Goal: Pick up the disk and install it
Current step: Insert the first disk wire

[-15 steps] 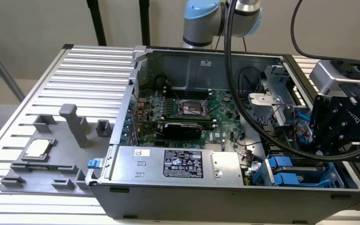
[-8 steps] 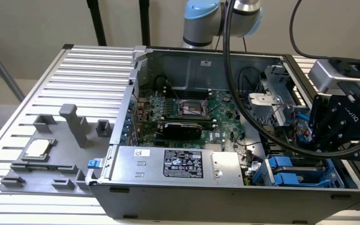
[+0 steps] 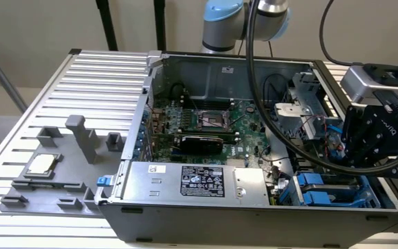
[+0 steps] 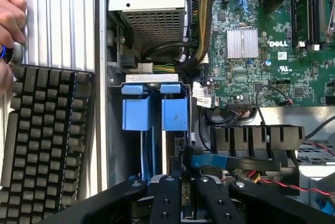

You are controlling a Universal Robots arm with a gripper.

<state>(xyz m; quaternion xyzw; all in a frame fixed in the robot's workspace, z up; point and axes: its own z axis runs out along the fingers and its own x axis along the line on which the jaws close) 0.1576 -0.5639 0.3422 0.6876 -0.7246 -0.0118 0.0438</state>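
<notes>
I am hovering my pincer (image 4: 183, 203) over the drive bay, fingers closed and holding nothing, with the disk (image 4: 154, 106) sitting in its blue rails inside the case (image 3: 254, 220) (seemingly installed, little left).

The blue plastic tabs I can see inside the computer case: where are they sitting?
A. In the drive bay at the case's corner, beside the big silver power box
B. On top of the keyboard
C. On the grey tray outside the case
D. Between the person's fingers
A: in the exterior view the blue plastic tabs stand in the drive bay at the case's corner, right beside the big silver power box, with the pincer above them.
</notes>
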